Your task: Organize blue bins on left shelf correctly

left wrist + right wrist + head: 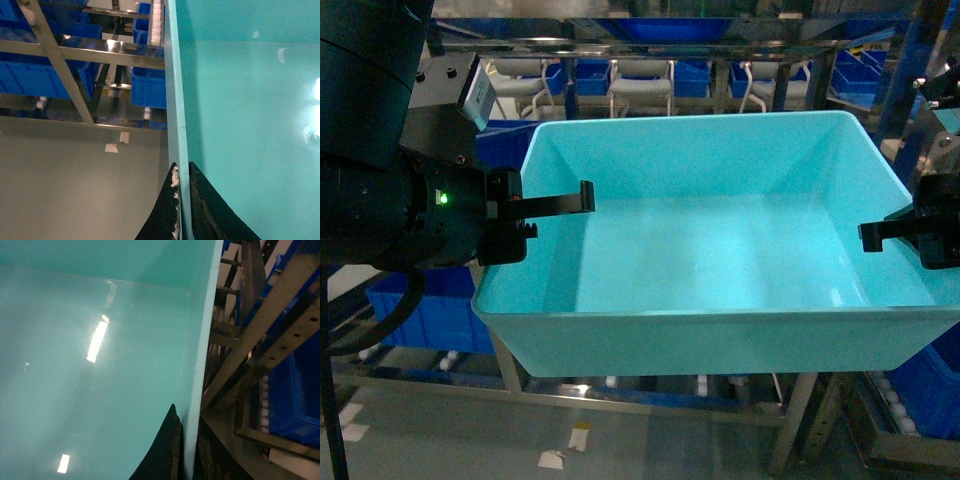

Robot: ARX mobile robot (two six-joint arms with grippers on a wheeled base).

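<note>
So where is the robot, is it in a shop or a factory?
Most likely a warehouse or factory storeroom. There are steel racks with rows of little white rollers, many dark blue bins stored on them, and both grippers hold a big turquoise tub.

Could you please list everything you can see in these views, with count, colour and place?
Bin: one, light turquoise, empty, held up centre between both grippers in front of the shelf.
Tubs: several, royal blue, on the shelf levels behind and below; exact count unclear.
Shelf: one, shiny steel beams with white roller tracks, behind and under the bin.
Tape bits: a few, white, on the grey floor.
Left gripper: black, jaws clamping the bin's left wall.
Right gripper: black, jaws clamping the bin's right wall.
</note>
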